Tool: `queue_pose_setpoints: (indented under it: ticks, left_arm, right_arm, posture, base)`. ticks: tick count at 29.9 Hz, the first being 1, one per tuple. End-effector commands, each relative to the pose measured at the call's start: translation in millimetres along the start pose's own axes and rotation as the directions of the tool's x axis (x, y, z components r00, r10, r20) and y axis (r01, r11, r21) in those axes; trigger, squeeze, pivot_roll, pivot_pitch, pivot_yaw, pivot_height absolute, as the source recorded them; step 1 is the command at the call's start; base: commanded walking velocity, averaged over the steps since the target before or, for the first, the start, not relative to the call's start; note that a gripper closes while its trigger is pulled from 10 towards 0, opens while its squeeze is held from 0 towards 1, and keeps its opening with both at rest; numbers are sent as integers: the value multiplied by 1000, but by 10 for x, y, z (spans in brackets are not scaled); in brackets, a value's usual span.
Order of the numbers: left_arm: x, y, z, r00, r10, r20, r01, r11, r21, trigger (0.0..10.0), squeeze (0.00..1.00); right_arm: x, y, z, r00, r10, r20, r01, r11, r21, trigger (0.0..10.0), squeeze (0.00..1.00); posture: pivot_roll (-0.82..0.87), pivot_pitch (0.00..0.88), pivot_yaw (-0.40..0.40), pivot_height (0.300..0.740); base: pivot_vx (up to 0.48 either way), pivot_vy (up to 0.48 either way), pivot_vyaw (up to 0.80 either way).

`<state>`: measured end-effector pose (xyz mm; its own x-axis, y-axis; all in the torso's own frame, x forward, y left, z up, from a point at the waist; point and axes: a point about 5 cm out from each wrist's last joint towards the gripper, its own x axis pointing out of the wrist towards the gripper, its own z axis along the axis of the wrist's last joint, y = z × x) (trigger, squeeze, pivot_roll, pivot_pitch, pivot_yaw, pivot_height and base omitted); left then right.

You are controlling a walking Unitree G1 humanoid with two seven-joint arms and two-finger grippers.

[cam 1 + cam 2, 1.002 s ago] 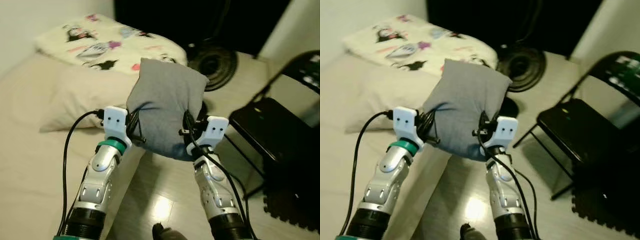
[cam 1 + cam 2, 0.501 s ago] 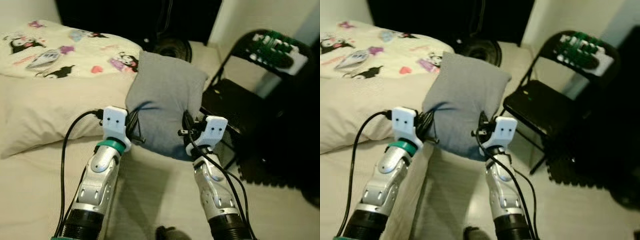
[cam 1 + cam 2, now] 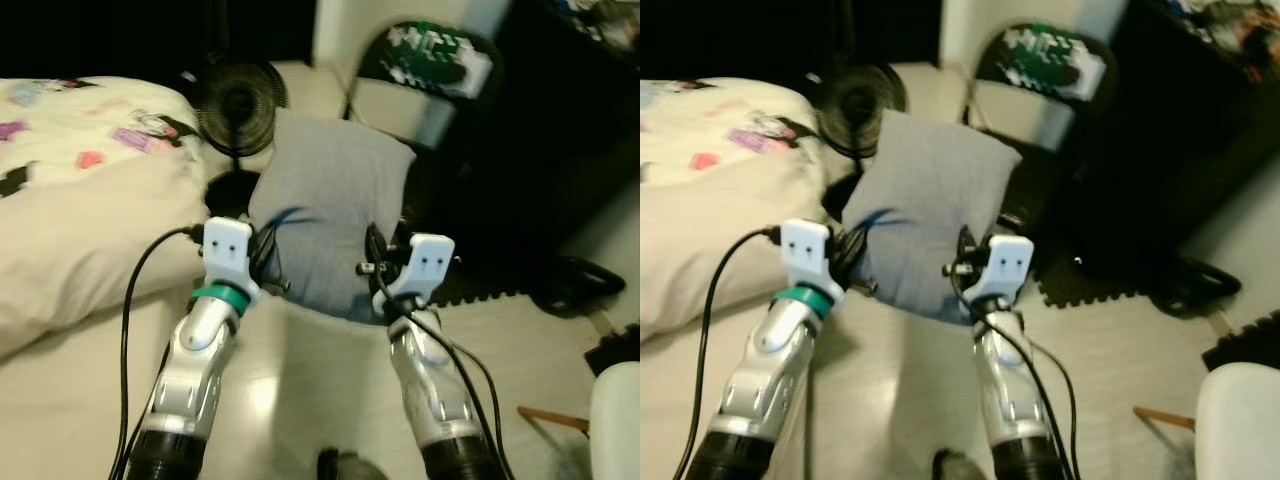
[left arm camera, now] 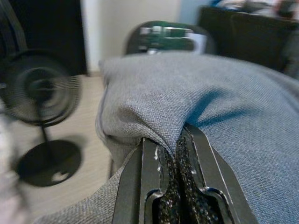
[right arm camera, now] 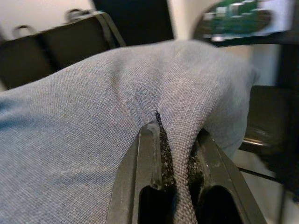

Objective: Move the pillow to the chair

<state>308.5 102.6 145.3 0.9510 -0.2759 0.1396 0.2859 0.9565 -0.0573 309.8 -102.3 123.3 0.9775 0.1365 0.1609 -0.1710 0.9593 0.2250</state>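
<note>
From the head camera's left eye, a grey pillow (image 3: 330,215) hangs in the air between two silver arms, pinched at its left edge by the left end effector (image 3: 268,262) and at its right edge by the right end effector (image 3: 378,265). Beyond the pillow, past both end effectors, stands a dark folding chair (image 3: 430,62) with a green and white patch on its backrest. A black floor fan (image 3: 236,102) stands ahead of the left end effector, and a bed (image 3: 70,220) with cream bedding and small cartoon prints lies out to that end effector's left. The floor (image 3: 500,340) beneath is pale. In the left wrist view, the left end effector's two black fingers (image 4: 149,186) are closed tight on a gathered fold of the pillow's grey weave, with the fan and the chair's backrest blurred beyond it. In the right wrist view, the right end effector's fingers (image 5: 145,172) clamp a ridge of the same grey fabric, and the chair's dark seat (image 5: 268,121) sits just past the pillow's far corner.
</note>
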Motion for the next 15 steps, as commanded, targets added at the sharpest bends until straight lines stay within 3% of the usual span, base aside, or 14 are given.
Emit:
queue_pose_setpoints:
  ticks: [1, 13, 15]
  left_arm:
    - [-1, -32, 108, 999, -11, 51, 11, 1000, -5, 10000, 0]
    - [-12, -48, 65, 1000, -2, 31, 2, 1000, 0, 10000, 0]
    - [-8, -31, 33, 1000, 8, 6, -8, 1000, 4, 10000, 0]
  right_arm:
    - [-43, 87, -32, 1000, 10, 0, -10, 1000, 19, 10000, 0]
    - [-75, 98, -78, 999, 39, -35, -37, 999, 32, 10000, 0]
    - [-78, 126, -94, 997, 60, -49, -58, 997, 48, 10000, 0]
  posture:
    - [-13, 61, 43, 740]
    - [-23, 53, 45, 740]
    - [-26, 49, 50, 740]
  base:
    - [0, 0, -800]
    - [0, 0, -800]
    - [0, 0, 0]
